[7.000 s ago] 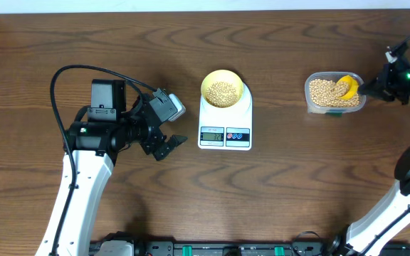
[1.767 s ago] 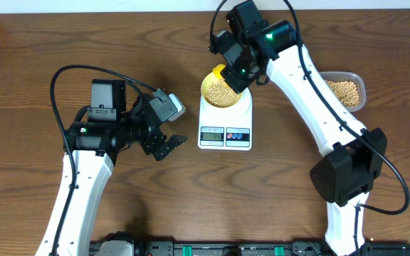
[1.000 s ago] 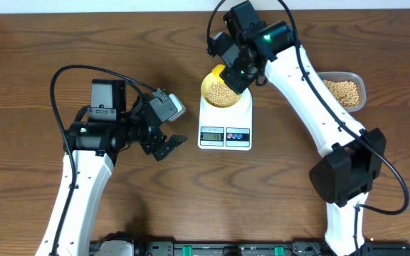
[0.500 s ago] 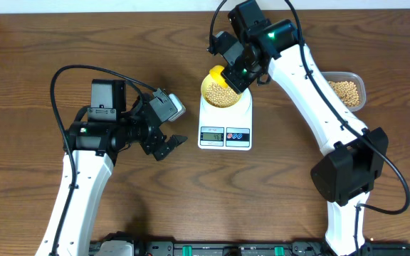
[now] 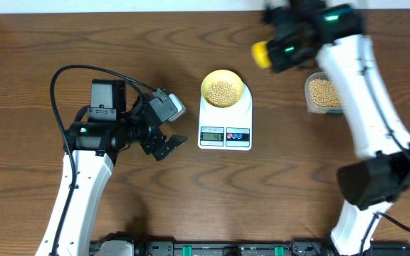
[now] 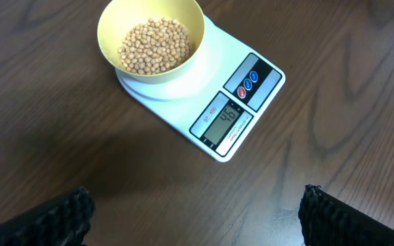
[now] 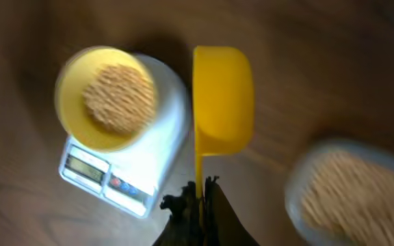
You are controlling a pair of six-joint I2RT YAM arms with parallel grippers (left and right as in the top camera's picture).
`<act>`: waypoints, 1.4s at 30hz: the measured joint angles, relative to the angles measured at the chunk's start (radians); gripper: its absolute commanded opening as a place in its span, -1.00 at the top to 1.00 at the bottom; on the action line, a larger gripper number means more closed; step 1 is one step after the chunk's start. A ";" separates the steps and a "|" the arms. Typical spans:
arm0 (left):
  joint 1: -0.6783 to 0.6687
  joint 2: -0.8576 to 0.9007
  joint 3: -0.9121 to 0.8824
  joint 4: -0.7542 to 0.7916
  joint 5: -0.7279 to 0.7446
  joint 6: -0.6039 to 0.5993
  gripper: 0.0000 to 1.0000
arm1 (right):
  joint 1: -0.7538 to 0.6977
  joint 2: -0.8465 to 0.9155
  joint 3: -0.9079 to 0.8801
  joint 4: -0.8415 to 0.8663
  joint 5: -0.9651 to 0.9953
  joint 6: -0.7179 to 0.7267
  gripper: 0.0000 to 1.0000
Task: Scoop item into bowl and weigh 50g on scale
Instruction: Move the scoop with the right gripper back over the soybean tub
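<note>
A: Beans (image 6: 152, 46) lay in the bowl (image 5: 223, 89) on the scale (image 5: 225, 135); display (image 6: 224, 120) read 46. Nearly there, I judged.
B: Right gripper (image 7: 200, 186) clamped the scoop (image 7: 223, 102) between bowl and tub (image 5: 322, 94). Left gripper (image 5: 169, 147) gaped, empty. Small top-up left.

The left arm (image 5: 84, 178) is held bent on its own side, with the left gripper (image 5: 164, 146) spread wide and empty. The right arm (image 5: 365, 92) is stretched far forward and is seen blurred; the right gripper (image 7: 198, 201) is clamped tight on the handle of a yellow scoop (image 7: 223, 96).
</note>
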 measured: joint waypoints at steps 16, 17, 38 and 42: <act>0.000 0.000 0.000 0.000 0.000 0.000 -0.95 | -0.368 -0.024 0.001 -0.185 -0.012 -0.006 0.98; 0.000 0.000 0.000 0.000 0.000 0.000 -0.95 | -0.376 -0.024 0.000 -0.185 0.000 -0.010 0.98; 0.000 0.000 0.000 0.000 0.000 0.000 -0.95 | -0.345 0.154 -0.004 -0.238 0.053 -0.044 0.98; 0.000 0.000 0.000 0.000 0.000 0.000 -0.95 | -0.332 0.175 -0.006 -0.235 0.055 -0.045 0.98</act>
